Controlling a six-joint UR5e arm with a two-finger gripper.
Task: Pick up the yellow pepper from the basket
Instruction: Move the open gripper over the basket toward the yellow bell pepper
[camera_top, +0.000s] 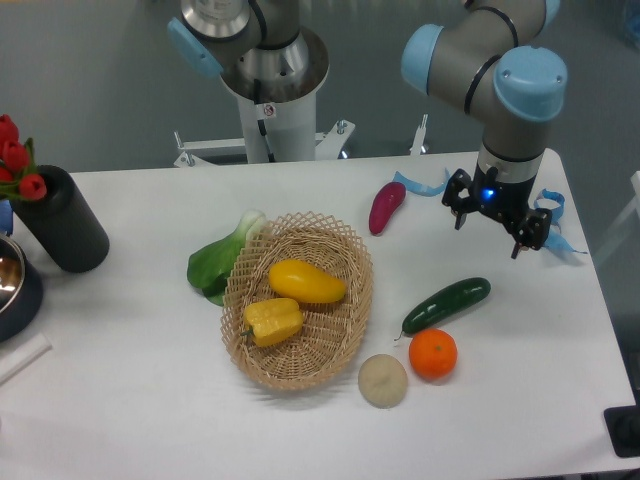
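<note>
The jaws of the black two-finger gripper (492, 232) stand spread and empty, well right of the oval tan wicker basket (349, 300). The blocky, ridged yellow pepper (273, 321) lies inside it, beside a smooth elongated yellow fruit (306, 282). The approach looks barely begun; next comes travel left, then descent over the pepper.

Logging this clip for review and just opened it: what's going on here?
A robot arm is hovering over the right side of the table, its end effector open and holding nothing. The yellow pepper lies in the basket beside a smooth yellow fruit, well to the left of the end effector. Leafy greens, a purple vegetable, a cucumber, an orange and a pale round item sit around the basket, untouched. Nothing is grasped yet.
</note>
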